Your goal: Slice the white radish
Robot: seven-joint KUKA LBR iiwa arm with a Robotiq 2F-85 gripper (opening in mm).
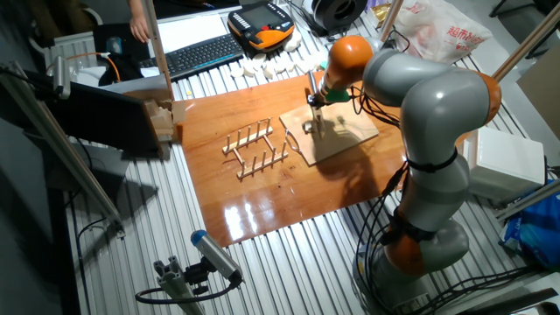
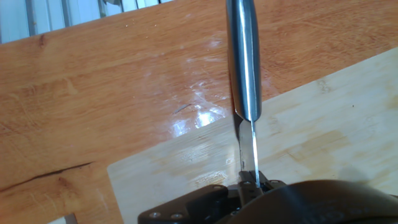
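My gripper hangs over the left part of the light wooden cutting board and is shut on a steel knife that points down at the board. A small pale piece, apparently the white radish, lies on the board's left edge next to the knife tip. In the hand view the gripper clamps the knife, which runs straight ahead over the board's corner. The radish does not show in the hand view.
The board lies on a glossy brown wooden tabletop. A wooden peg rack stands left of the board. Several white chunky blocks lie in a row behind it, near a keyboard and an orange pendant.
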